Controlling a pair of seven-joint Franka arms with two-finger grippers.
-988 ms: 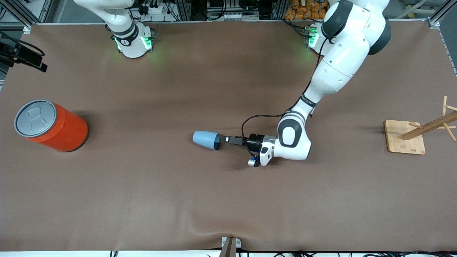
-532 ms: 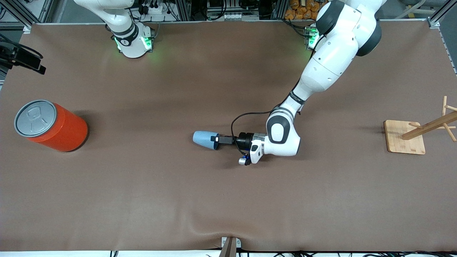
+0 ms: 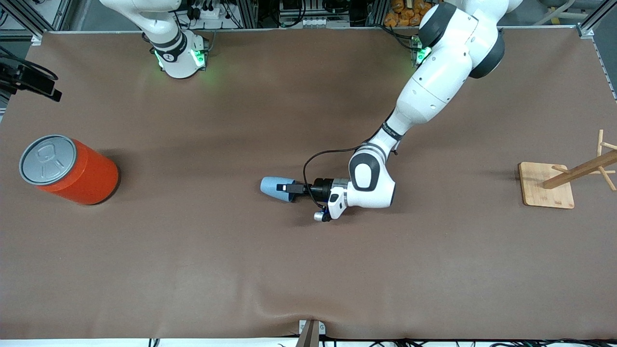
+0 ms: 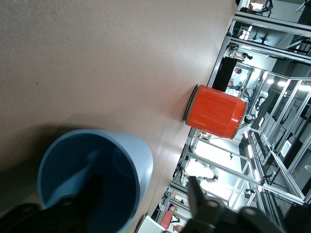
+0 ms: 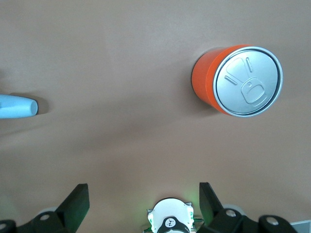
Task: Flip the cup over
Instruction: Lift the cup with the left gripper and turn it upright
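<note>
The light-blue cup (image 3: 274,187) lies on its side in the middle of the table, its mouth toward the left arm's end. My left gripper (image 3: 291,188) is low at that mouth. In the left wrist view one finger (image 4: 80,206) reaches inside the cup (image 4: 127,156), and the other finger (image 4: 197,194) stands outside, apart from the wall. The left gripper (image 4: 141,188) is open and straddles the rim. My right gripper (image 5: 143,204) is at the left edge of the front view; it hangs open high over the table near its own base, and the cup (image 5: 17,107) shows far off.
A large orange can (image 3: 72,171) with a grey lid stands at the right arm's end of the table. A wooden rack (image 3: 547,185) on a square base stands at the left arm's end. My right gripper (image 3: 29,79) juts in over the edge near the can.
My left gripper has slid toward the cup until one finger entered its mouth. The cup has stayed where it lay. The right arm has not moved.
</note>
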